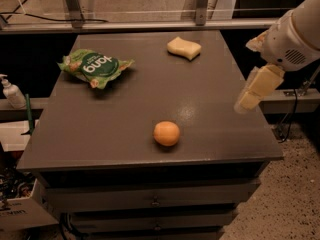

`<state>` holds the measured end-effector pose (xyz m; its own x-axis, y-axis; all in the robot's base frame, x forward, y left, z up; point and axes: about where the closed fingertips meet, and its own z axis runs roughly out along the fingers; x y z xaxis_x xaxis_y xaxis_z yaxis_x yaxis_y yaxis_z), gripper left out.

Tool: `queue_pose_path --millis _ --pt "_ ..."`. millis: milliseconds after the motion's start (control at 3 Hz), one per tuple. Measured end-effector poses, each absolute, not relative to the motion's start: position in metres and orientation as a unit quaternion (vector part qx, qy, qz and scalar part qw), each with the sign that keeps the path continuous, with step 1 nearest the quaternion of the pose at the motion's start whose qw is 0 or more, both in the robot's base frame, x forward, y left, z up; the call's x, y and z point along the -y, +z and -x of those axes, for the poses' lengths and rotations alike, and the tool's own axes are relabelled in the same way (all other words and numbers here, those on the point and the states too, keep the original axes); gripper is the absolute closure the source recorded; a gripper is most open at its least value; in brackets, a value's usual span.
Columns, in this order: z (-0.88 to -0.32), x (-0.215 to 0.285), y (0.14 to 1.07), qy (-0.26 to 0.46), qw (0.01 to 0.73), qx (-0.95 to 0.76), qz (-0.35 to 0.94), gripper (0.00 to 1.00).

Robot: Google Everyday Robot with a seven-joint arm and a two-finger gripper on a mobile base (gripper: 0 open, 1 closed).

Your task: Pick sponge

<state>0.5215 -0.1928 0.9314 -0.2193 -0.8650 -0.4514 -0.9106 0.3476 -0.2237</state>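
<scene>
The sponge (183,48) is a pale yellow foam block with wavy sides. It lies flat at the far middle-right of the dark grey table (125,109). My gripper (256,88) hangs from the white arm (295,34) over the table's right edge. It is above the surface, well to the right of the sponge and nearer the front, and it holds nothing.
A round orange fruit (166,133) sits near the table's front middle. A green chip bag (94,67) lies at the far left. A soap bottle (11,91) stands off the table to the left. Drawers (155,200) are under the tabletop.
</scene>
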Motion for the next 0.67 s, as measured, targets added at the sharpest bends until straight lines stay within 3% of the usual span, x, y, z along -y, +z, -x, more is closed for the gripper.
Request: queue_pose_path --millis 667 --pt "-0.628 0.147 0.909 0.092 0.348 -0.779 0.513 0.00"
